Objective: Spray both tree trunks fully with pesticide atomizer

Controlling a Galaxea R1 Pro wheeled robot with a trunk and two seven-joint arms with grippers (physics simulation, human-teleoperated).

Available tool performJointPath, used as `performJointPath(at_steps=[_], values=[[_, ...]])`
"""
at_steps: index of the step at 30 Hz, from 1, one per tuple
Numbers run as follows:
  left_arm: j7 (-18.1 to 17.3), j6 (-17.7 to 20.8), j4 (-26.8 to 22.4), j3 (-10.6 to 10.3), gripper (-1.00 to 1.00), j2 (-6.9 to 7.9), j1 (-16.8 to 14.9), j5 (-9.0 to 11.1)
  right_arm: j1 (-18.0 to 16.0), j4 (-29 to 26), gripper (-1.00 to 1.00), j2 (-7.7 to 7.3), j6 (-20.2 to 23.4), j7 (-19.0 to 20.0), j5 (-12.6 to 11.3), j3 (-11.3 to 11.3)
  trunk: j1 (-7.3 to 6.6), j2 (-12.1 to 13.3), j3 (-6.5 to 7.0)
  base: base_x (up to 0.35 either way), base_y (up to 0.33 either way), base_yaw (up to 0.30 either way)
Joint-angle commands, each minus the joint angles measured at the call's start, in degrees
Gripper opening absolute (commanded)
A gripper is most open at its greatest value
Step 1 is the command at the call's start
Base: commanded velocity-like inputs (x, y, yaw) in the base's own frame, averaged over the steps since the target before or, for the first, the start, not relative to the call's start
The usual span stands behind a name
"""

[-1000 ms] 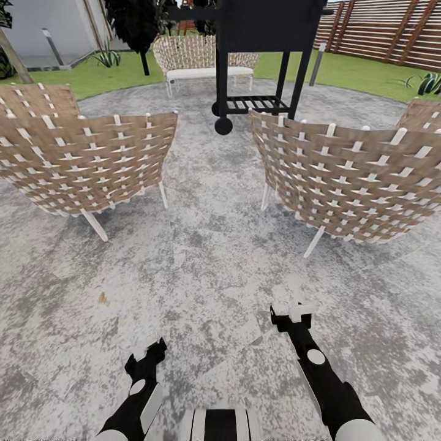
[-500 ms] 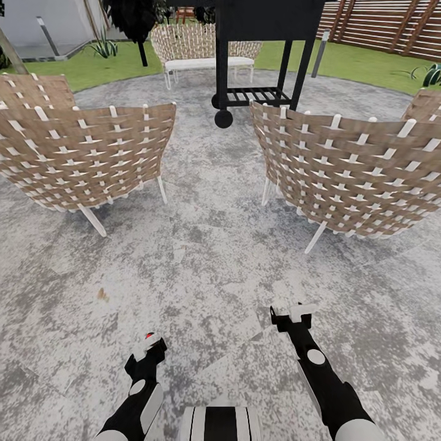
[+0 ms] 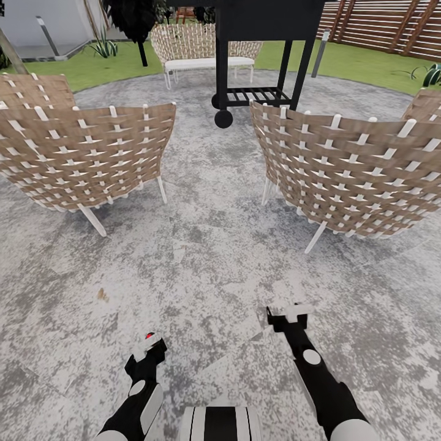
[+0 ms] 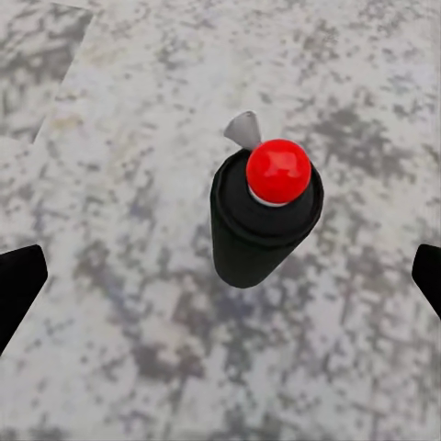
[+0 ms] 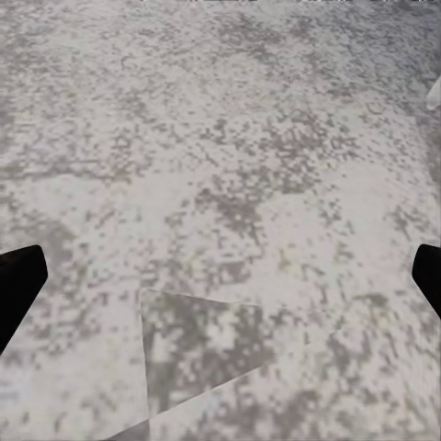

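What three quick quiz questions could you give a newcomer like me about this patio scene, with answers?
1. True or false: the left gripper is already clamped on the black atomizer.
2. What colour is the atomizer's top knob: A green, B red, C white?
3. Fill in: the black wheeled cart stands beyond the two woven ____.

Key:
1. False. In the left wrist view the fingers sit wide apart, with the atomizer standing on the grey paving between them, untouched.
2. B, red.
3. Chairs.

Black red-capped atomizer (image 4: 262, 216) upright on paving (image 4: 138, 110)
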Motion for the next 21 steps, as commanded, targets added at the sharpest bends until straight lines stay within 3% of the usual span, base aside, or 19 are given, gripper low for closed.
performJointPath(at_steps=[1,2,3,4,21], values=[[-0.1,-0.3,0.0,0.1,1.0,-0.02,0.0,0.6,0.0,0.0,1.0,0.12,-0.2,-0.1,0.6,-0.2,-0.01,0.0,-0.03,0.0,0.0,0.0],[-0.1,-0.3,0.0,0.1,1.0,-0.02,-0.1,0.6,0.0,0.1,1.0,0.14,-0.2,-0.1,0.6,-0.2,-0.01,0.0,-0.03,0.0,0.0,0.0],[-0.2,-0.3,0.0,0.0,1.0,-0.02,0.0,3.3,0.0,0.0,1.0,0.0,-0.3,-0.1,0.9,-0.3,-0.01,0.0,-0.03,0.0,0.0,0.0],[-0.3,-0.4,0.0,0.0,1.0,-0.02,0.0,3.9,0.0,0.0,1.0,-0.01,-0.3,-0.1,0.9,-0.3,-0.01,0.0,-0.03,0.06,-0.02,0.0],[-0.3,-0.4,0.1,-0.1,1.0,-0.02,0.0,4.4,0.0,0.0,1.0,0.04,-0.3,-0.1,0.8,-0.3,-0.01,0.0,-0.03,0.019,-0.011,0.0]])
